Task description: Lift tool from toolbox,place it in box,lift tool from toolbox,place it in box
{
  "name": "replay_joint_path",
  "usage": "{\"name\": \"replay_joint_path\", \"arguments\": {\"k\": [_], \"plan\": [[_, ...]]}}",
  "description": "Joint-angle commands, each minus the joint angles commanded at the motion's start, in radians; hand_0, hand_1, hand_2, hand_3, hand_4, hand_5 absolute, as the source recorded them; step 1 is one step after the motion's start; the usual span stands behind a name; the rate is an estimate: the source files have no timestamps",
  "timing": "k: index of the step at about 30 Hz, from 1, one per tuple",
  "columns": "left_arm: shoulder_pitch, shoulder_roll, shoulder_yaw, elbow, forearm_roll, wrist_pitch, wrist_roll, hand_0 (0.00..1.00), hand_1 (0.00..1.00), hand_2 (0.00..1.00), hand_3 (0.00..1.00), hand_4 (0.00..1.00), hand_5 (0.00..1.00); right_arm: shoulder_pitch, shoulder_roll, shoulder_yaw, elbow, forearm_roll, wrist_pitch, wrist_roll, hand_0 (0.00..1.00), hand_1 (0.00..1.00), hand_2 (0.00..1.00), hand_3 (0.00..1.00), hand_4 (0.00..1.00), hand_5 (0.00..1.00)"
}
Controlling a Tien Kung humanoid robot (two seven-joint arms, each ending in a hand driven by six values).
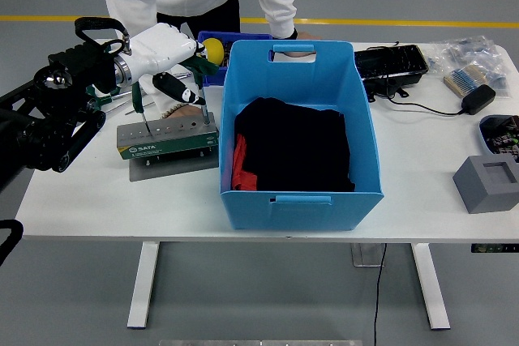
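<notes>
The toolbox (166, 139) is a grey-green SATA tool stand on the table's left, with a green-handled screwdriver (138, 101) and another tool (203, 107) standing upright in it. My left hand (193, 70) is white, hovers just above and behind the stand, thumb spread from the fingers, and holds nothing. The big blue box (302, 198) stands to the right of the stand, with black cloth (296, 143) and a red item (240, 164) inside. A person's hand (298, 54) rests at the box's far handle. The right arm is out of view.
A small blue bin (212, 77) with a yellow object (213, 46) sits behind the stand. At the right are a black tray (389, 66), plastic bags (470, 48), a brush (461, 80), a black adapter (478, 99) with cable, a dark container (501, 131) and a grey block (486, 184).
</notes>
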Motion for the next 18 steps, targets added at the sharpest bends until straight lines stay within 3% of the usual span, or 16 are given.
{"name": "replay_joint_path", "arguments": {"k": [4, 5, 10, 11, 16, 17, 18], "plan": [[-0.002, -0.006, -0.001, 0.015, 0.000, 0.001, -0.007, 0.484, 0.388, 0.402, 0.465, 0.998, 0.633, -0.001, 0.000, 0.000, 0.000, -0.004, -0.002, 0.000, 0.688, 0.687, 0.774, 0.657, 0.867, 0.731], [-0.002, -0.008, -0.002, 0.017, 0.000, 0.000, -0.009, 0.406, 0.321, 0.349, 0.428, 0.998, 0.636, -0.001, 0.000, 0.000, 0.000, -0.005, -0.002, 0.000, 0.688, 0.685, 0.772, 0.656, 0.866, 0.731], [0.001, -0.024, -0.022, 0.040, 0.000, -0.010, -0.021, 0.406, 0.321, 0.349, 0.428, 0.998, 0.636, -0.004, 0.002, -0.003, 0.000, -0.004, -0.003, 0.000, 0.688, 0.685, 0.772, 0.656, 0.866, 0.731], [0.002, -0.028, -0.028, 0.044, 0.000, -0.014, -0.023, 0.354, 0.302, 0.330, 0.410, 0.998, 0.641, -0.003, 0.003, -0.003, 0.000, -0.004, -0.003, 0.000, 0.688, 0.686, 0.772, 0.655, 0.866, 0.730], [-0.006, -0.041, -0.030, 0.057, -0.009, -0.013, -0.029, 0.354, 0.302, 0.330, 0.410, 0.998, 0.641, -0.003, 0.004, -0.004, -0.001, -0.001, -0.003, 0.001, 0.688, 0.686, 0.772, 0.655, 0.866, 0.730], [-0.008, -0.043, -0.030, 0.059, -0.011, -0.013, -0.029, 0.274, 0.212, 0.254, 0.348, 0.998, 0.647, -0.003, 0.004, -0.003, -0.001, -0.003, -0.003, 0.000, 0.688, 0.685, 0.771, 0.654, 0.866, 0.729], [-0.012, -0.046, -0.029, 0.063, -0.013, -0.013, -0.028, 0.274, 0.212, 0.254, 0.348, 0.998, 0.647, -0.002, 0.003, -0.002, 0.000, -0.006, -0.003, 0.000, 0.688, 0.685, 0.771, 0.654, 0.866, 0.729]]}}
